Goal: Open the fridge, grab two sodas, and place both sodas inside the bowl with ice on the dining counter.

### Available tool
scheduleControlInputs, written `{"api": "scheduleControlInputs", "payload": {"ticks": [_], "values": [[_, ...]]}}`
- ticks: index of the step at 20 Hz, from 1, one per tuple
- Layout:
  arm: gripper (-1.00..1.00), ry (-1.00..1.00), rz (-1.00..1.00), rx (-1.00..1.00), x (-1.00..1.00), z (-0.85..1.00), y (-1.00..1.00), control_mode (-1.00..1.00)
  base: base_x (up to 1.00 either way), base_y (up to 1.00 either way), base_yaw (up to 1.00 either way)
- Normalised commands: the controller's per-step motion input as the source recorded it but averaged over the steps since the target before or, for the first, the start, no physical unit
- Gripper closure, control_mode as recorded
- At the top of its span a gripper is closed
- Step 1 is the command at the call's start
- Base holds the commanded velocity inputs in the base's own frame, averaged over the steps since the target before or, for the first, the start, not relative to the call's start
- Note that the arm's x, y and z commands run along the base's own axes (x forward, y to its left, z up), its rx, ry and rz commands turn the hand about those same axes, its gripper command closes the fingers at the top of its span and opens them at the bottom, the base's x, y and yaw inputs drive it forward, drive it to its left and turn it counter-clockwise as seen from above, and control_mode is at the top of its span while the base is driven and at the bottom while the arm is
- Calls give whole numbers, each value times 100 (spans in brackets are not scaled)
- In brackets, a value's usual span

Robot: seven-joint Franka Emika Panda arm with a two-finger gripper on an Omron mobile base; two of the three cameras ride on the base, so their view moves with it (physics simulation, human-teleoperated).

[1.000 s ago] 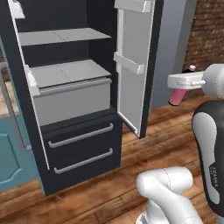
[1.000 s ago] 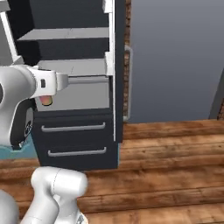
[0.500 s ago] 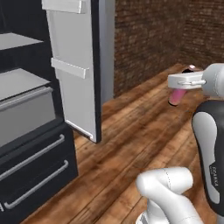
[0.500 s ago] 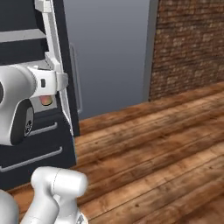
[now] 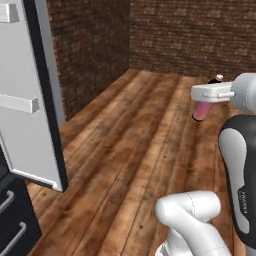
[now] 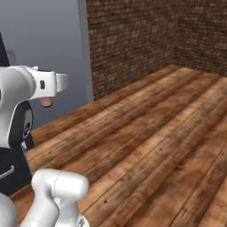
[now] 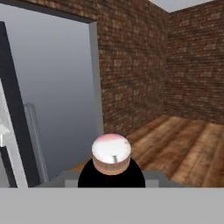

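The gripper (image 5: 206, 100) was clamped on the pink bottle (image 5: 201, 110), carried in the air above the wood floor (image 5: 140, 150), right of the open fridge door (image 5: 30, 100). The bottle looked light, rigid and smooth, probably slippery. A hold around its body, as here, seemed firmer than one at the cap.
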Motion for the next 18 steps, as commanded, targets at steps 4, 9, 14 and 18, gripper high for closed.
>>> {"api": "scheduleControlInputs", "payload": {"ticks": [4,9,14,18], "values": [[100,0,0,0,0,0,0,100,89,-1,-43],[100,0,0,0,0,0,0,100,100,0,-32],[100,0,0,0,0,0,0,100,100,0,-20],[100,0,0,0,0,0,0,100,100,0,-18]]}}
